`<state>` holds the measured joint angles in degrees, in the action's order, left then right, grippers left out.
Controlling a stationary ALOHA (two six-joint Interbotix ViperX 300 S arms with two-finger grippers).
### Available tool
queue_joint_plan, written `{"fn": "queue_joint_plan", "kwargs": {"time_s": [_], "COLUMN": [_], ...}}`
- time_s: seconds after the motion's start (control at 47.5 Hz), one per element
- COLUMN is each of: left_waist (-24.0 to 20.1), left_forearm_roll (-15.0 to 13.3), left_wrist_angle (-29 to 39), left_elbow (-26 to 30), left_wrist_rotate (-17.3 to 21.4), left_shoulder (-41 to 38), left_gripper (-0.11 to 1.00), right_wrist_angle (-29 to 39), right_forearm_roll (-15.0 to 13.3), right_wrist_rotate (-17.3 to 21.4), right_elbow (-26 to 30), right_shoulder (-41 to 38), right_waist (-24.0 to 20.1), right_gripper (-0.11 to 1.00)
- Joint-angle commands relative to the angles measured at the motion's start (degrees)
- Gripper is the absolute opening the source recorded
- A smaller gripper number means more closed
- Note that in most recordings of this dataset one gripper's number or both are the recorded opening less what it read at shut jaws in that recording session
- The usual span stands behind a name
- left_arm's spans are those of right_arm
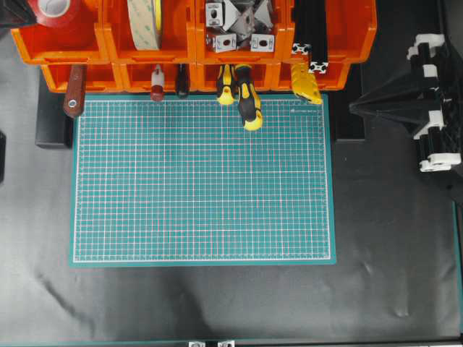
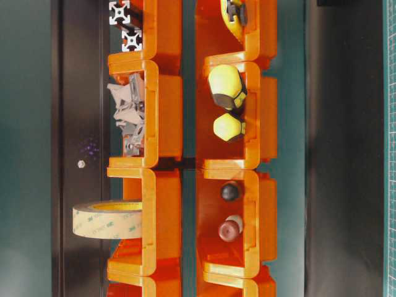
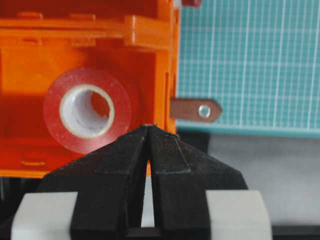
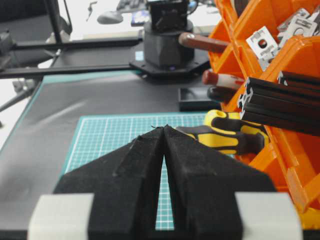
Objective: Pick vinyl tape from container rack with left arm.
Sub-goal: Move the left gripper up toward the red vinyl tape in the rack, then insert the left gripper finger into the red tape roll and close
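Note:
The vinyl tape is a red roll with a white core, lying flat in the leftmost upper bin of the orange container rack. In the overhead view the vinyl tape shows at the top left of the container rack. My left gripper is shut with nothing between its fingers. Its tips point at the bin's front left corner, just left of the tape and apart from it. My right gripper is shut and empty, high above the table to the right of the mat, and shows as the right gripper from above.
A cream tape roll stands on edge in the neighbouring bin. Screwdriver handles and a brown handle stick out of the lower bins over the green cutting mat. Metal brackets and black profiles fill the bins to the right.

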<state>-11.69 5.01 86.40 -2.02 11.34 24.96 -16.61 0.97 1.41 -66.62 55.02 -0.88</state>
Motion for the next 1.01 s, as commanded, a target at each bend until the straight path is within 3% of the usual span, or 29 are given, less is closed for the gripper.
{"fn": "queue_joint_plan", "kwargs": {"time_s": [0.0,0.084,0.231,0.337,0.715,0.989], "left_waist": [-1.1,-1.8,-2.0,-2.0,-2.5,-2.7], "left_forearm_roll": [0.2,0.2,0.2,0.2,0.2,0.2], "left_wrist_angle": [0.4,0.2,0.0,-0.4,-4.7,-7.6], "left_elbow": [1.3,0.9,-0.4,-1.5,-6.9,-7.7], "left_wrist_rotate": [0.1,0.1,0.1,0.1,-0.3,-0.3], "left_shoulder": [-0.4,-1.0,-1.7,-2.6,-3.0,-2.2], "left_gripper": [0.04,0.18,0.63,0.87,0.85,0.84], "right_wrist_angle": [-0.2,-0.2,-0.3,-0.3,-0.4,-0.6], "right_forearm_roll": [0.2,0.2,0.2,0.2,0.2,0.2], "right_wrist_rotate": [0.0,0.0,0.0,0.0,0.0,0.0], "right_elbow": [1.6,1.4,1.3,1.3,1.1,0.9], "right_shoulder": [-0.4,-0.4,-0.4,-0.4,-0.4,-0.4], "right_waist": [-0.5,-1.0,-1.6,-2.2,-3.4,-5.1], "right_gripper": [0.01,0.01,0.01,0.01,0.01,0.01]}}
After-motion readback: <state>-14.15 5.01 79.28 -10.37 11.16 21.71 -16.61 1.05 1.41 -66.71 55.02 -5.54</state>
